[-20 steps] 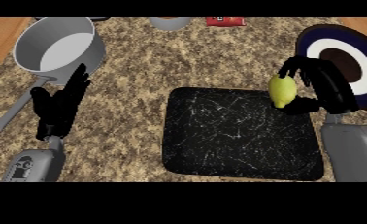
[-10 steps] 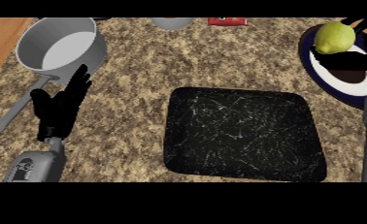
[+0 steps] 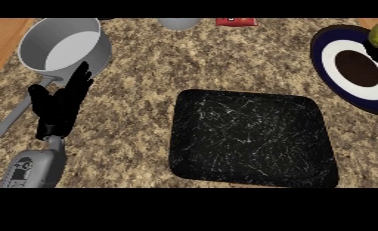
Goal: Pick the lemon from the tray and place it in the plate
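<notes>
The black tray [image 3: 251, 135] lies in the middle of the counter with nothing on it. At the right edge sits the plate [image 3: 322, 50], dark blue at the rim with a white ring and a dark centre. Only a sliver of the yellow-green lemon [image 3: 373, 37] shows, over the plate's far side where the picture cuts it off. My left hand [image 3: 62, 104] rests open on the counter at the left, fingers pointing up, far from the tray and the plate. Only a black bit of my right hand shows, just under the lemon.
A grey pot [image 3: 65, 44] with a long handle stands at the back left, just above my left hand. A grey bowl [image 3: 179, 23] and a red item [image 3: 236, 21] sit at the back edge. The wooden counter edge [image 3: 10, 35] shows far left.
The lemon went from above the tray's right side, held in my right hand, to the plate, then further right to the picture's edge. The right hand has almost left the view. The left hand stayed still.
</notes>
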